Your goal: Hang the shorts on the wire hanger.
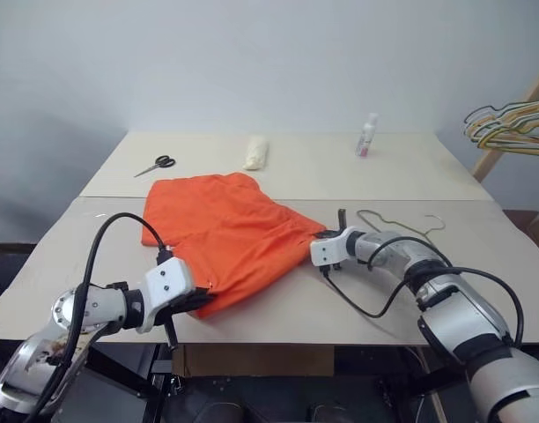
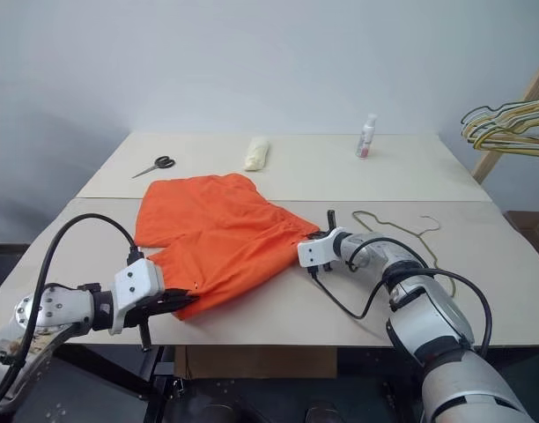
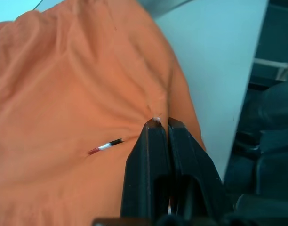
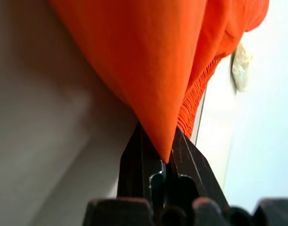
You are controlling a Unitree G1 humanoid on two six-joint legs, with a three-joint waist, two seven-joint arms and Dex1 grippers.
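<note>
now the left end effector [image 1: 202,302] is pinched tight on the near corner of the shorts [image 1: 225,233], its black fingers [image 3: 156,150] pressed together with a tuck of orange cloth caught at their tips, right at the near edge of the desk [image 1: 340,317]. the right end effector [image 1: 321,240] is likewise clamped on the shorts, gripping a pointed fold at their right edge; in the right wrist view the fabric narrows to a tip between the two fingers [image 4: 134,160], with the gathered waistband showing beyond. the shorts lie spread on the desk between both end effectors, one part reaching back toward the seam between the two desk boards. the hanger [image 1: 402,226] lies flat on the desk just right of the shorts, behind the right forearm, its hook to the far right. farther back from the shorts sit scissors [image 1: 155,165] to the left, a pale crumpled cloth [image 1: 256,152] straight behind, and a small white bottle [image 1: 367,136] to the right. well right of the shorts, off the desk, a bunch of coloured hangers [image 1: 507,126] hangs on a wooden rack.
</note>
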